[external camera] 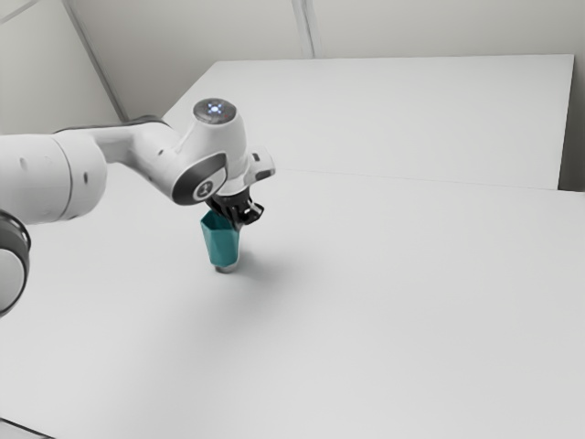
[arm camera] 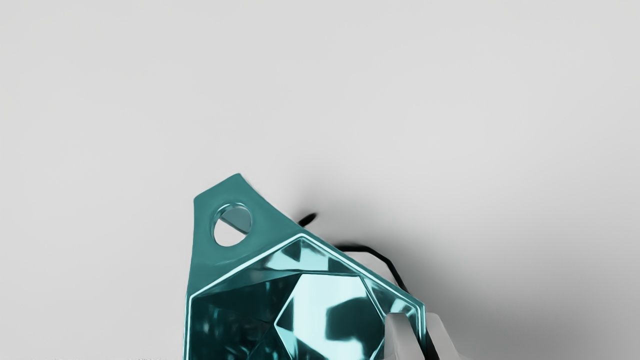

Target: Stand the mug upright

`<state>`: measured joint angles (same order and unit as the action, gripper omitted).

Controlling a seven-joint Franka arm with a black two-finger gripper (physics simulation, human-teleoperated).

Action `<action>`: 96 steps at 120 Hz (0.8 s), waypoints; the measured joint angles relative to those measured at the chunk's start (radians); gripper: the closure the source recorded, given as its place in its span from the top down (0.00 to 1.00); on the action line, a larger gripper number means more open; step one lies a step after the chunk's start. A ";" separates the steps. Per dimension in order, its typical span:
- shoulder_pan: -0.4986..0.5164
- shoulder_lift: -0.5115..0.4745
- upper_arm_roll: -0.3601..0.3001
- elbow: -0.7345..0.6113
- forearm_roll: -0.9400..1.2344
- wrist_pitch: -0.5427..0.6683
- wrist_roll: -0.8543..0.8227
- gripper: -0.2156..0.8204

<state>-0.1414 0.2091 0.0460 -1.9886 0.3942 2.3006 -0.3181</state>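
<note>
Mug: the blue-green mug [external camera: 221, 242] is right below the arm's hand, over the white table [external camera: 393, 302]. Its wide, open end is up and its thin end is down. It leans a little, with the top toward the exterior view's left.
Inside of the mug: shiny, with flat sides and bright and dark patches.
Mug's rim: it has straight sides and sharp corners.
Handle: a flat handle [arm camera: 270, 230] sticks out from one side of the mug, with a round hole in it. It points away from the fingers.
Gripper: the black gripper [external camera: 239, 222] is holding the mug by its side wall, up at the rim.
Fingers: one finger [arm camera: 398, 335] is in the mug and the other finger [arm camera: 442, 335] is outside it, with the wall pinched between them.
Under the mug: a small grey thing [external camera: 226, 269] is at the thin end. I can't tell what it is, or if the mug touches the table.
Black line: a bent black line [arm camera: 390, 262] pokes out past the mug's edge.
Arm: the white arm [external camera: 37, 174] comes in from the exterior view's left.
Shadow: a soft grey shadow lies on the table near the mug.
</note>
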 joint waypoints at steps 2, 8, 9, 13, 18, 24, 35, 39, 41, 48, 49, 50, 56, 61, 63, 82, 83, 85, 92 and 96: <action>0.000 0.001 0.000 0.000 0.000 0.000 -0.003 0.03; 0.000 0.003 0.000 0.000 0.000 0.000 -0.013 0.03; 0.000 0.004 0.000 0.000 0.000 0.000 -0.014 0.03; 0.000 0.006 -0.001 0.000 0.000 0.000 -0.020 0.03; -0.001 0.010 -0.001 0.001 0.000 -0.001 -0.027 0.03; -0.001 0.012 -0.001 0.003 -0.001 -0.003 -0.034 0.04; -0.003 0.019 -0.001 0.011 -0.003 -0.006 -0.045 0.11; -0.004 0.020 -0.002 0.014 -0.004 -0.007 -0.048 0.15; -0.004 0.021 -0.002 0.015 -0.005 -0.007 -0.049 0.17; -0.005 0.021 -0.002 0.021 -0.007 -0.008 -0.054 0.25; -0.005 0.022 -0.002 0.021 -0.007 -0.009 -0.055 0.27; -0.005 0.022 -0.002 0.022 -0.007 -0.009 -0.056 0.28; -0.006 0.023 -0.002 0.028 -0.008 -0.009 -0.059 0.34; -0.006 0.024 -0.002 0.033 -0.009 -0.010 -0.062 0.38; -0.006 0.024 -0.002 0.035 -0.009 -0.010 -0.064 0.40; -0.008 0.031 -0.002 0.065 -0.010 -0.011 -0.072 0.52; -0.008 0.031 -0.002 0.067 -0.010 -0.011 -0.073 0.53; -0.009 0.032 -0.002 0.071 -0.010 -0.012 -0.073 0.54; -0.009 0.023 -0.002 0.077 -0.011 -0.013 -0.076 0.58; -0.009 0.005 -0.002 0.078 -0.012 -0.020 -0.076 0.59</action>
<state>-0.1501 0.2141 0.0437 -1.9105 0.3818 2.2801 -0.3942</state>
